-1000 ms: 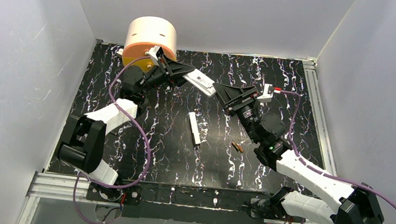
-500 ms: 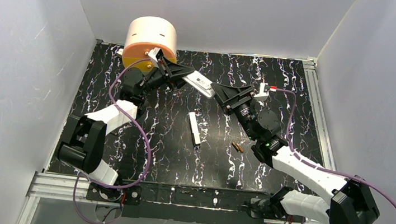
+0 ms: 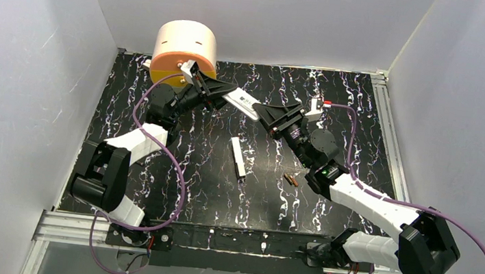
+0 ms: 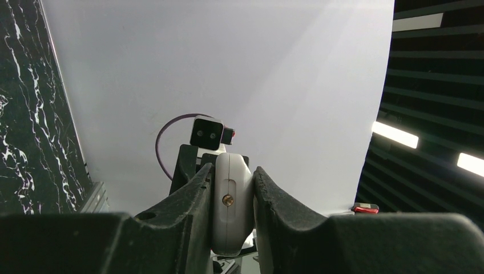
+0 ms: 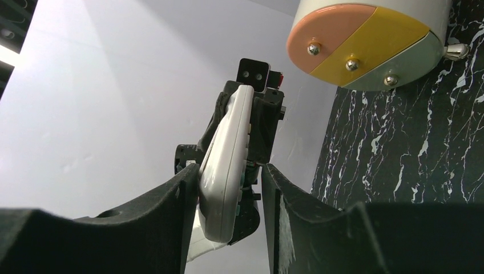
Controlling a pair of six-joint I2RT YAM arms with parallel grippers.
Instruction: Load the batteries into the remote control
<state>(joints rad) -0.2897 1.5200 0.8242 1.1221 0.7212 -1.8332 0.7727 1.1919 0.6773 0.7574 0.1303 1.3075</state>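
Reaching farther toward the far left than a second earlier, the right gripper point(image 3: 264, 114) had closed in on the free end of the remote control point(image 3: 242, 100), and its jaws had narrowed from a wide spread. In the right wrist view they straddled that end. One finger point(image 5: 185, 194) lay against or just beside the white casing, and a gap showed on the other side, so they were not yet clamped.

The left gripper point(image 3: 226, 94) had barely shifted. It was pinching the other end of the remote firmly between its pads point(image 4: 197, 194), holding it in the air above the far part of the black marbled table point(image 3: 186, 186), near a round peach and orange tub point(image 3: 184, 48).

The two batteries point(image 3: 291, 180) lay together on the table beside the right arm, well apart from the remote. A longer plain white bar point(image 3: 239, 157) lay near the middle.

This looked like a handover or a two-handed brace of the remote. Loading had not begun, since both cells were still on the table.
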